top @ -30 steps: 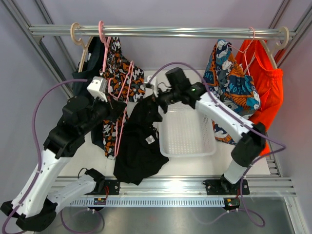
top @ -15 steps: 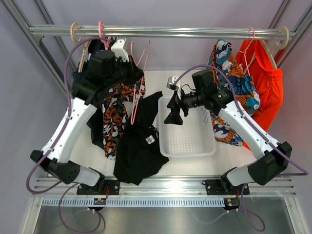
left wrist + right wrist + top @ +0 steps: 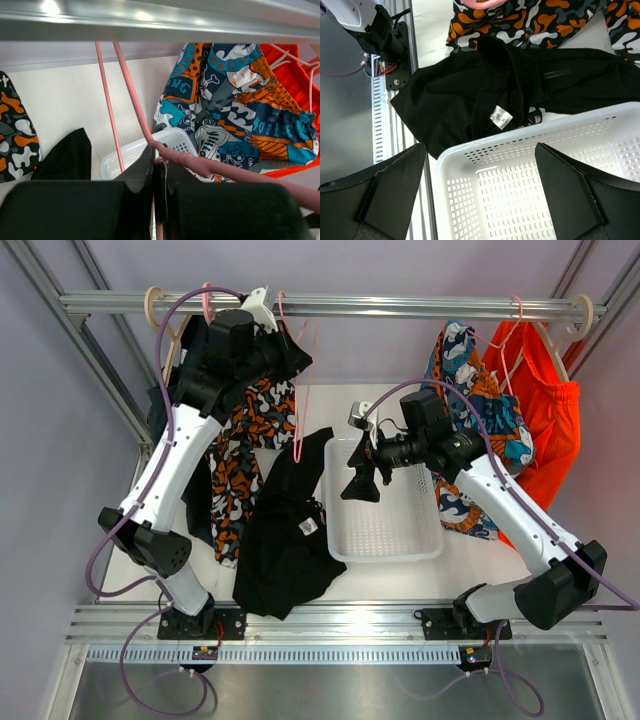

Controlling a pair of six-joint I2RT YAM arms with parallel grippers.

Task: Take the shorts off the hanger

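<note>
Pink hanger [image 3: 210, 167] sits pinched in the left gripper [image 3: 156, 171], while the right gripper [image 3: 480, 186] hangs spread wide above the white basket [image 3: 530, 131].

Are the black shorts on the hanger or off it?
Off. The black shorts lie crumpled on the table beside the white basket, while the left claw holds the bare pink hanger.

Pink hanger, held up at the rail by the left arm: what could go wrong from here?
1. The pink hanger sits pinched in the shut left gripper just under the rail; it may hit the rail or twist in the grip.
2. The camo shorts hang right beside the left arm and could snag on it.
3. The black shorts lie outside the basket; the open right gripper above could catch the rim.
</note>
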